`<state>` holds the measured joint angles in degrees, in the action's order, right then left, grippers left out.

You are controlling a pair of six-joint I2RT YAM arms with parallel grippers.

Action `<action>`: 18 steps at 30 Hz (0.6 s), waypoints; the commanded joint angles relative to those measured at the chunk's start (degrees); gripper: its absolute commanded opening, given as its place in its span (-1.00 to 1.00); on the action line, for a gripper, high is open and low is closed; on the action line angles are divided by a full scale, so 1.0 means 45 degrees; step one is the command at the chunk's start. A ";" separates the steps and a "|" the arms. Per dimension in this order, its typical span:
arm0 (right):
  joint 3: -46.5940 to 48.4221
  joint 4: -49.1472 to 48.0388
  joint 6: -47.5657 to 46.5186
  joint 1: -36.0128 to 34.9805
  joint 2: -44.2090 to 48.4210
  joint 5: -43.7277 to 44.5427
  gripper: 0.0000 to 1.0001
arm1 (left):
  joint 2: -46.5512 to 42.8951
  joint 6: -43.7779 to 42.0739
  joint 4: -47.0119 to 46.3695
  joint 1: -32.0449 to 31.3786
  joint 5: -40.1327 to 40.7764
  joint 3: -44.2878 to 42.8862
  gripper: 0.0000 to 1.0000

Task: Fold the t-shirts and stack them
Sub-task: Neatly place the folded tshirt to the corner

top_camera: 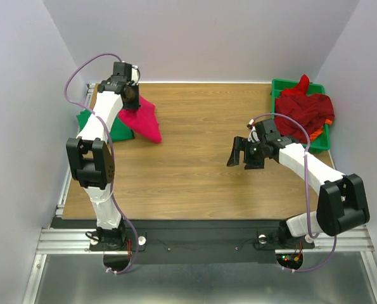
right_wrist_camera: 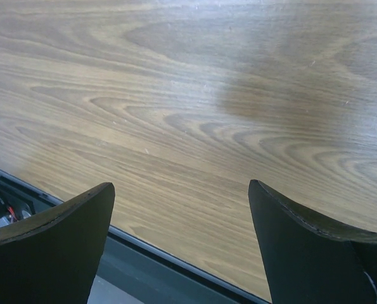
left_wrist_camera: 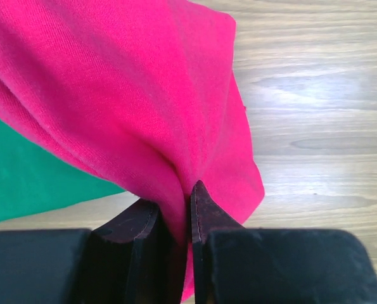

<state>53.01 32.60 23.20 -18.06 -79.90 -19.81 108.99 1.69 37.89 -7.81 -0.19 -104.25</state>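
A bright pink-red t-shirt (top_camera: 147, 121) hangs in a bunched drape at the table's far left, and my left gripper (top_camera: 132, 97) is shut on a fold of it. In the left wrist view the pink-red t-shirt (left_wrist_camera: 131, 95) is pinched between the two dark fingers (left_wrist_camera: 204, 212), and its lower corner trails onto the wood. A green t-shirt (top_camera: 120, 130) lies flat under it, also seen as the green t-shirt (left_wrist_camera: 23, 183). Dark red t-shirts (top_camera: 305, 109) are heaped at the far right with an orange one (top_camera: 329, 120) peeking out. My right gripper (top_camera: 241, 152) hovers open over bare wood, as the right gripper (right_wrist_camera: 182, 190) shows.
The heap sits in a green plastic tray (top_camera: 280, 85) at the far right corner. The wooden table (top_camera: 194, 164) stretches between the arms. Its near edge and a metal rail (right_wrist_camera: 144, 253) run just below the right fingers. White walls close in on both sides.
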 commanded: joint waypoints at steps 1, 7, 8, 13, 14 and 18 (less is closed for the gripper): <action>-0.0101 -0.0155 -0.0331 -0.0048 0.0567 -0.0284 0.84 | -0.0080 -0.0318 -0.0197 0.0407 -0.0330 -0.0760 -1.00; -0.0199 -0.0135 -0.0371 -0.0048 0.0684 -0.0363 0.84 | 0.0525 -0.0669 0.0172 0.0857 -0.0662 -0.1967 -1.00; -0.0218 -0.0135 -0.0351 -0.0048 0.0743 -0.0363 0.84 | 0.0642 -0.0727 0.0232 0.0935 -0.0662 -0.2087 -1.00; -0.0374 -0.0135 -0.0195 -0.0048 0.0861 -0.0421 0.84 | 0.0566 -0.0748 0.0252 0.1247 -0.0740 -0.2517 -1.00; -0.0433 -0.0135 -0.0156 -0.0048 0.0861 -0.0441 0.84 | 0.0488 -0.0786 0.0271 0.1325 -0.0798 -0.2556 -1.00; -0.0395 -0.0135 -0.0175 -0.0048 0.0763 -0.0421 0.85 | 0.0273 -0.0845 0.0448 0.1637 -0.0837 -0.2598 -1.00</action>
<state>51.07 32.64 22.52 -18.06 -77.60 -20.91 113.60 -0.89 40.47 -2.13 -3.05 -112.66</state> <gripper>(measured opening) 0.922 0.245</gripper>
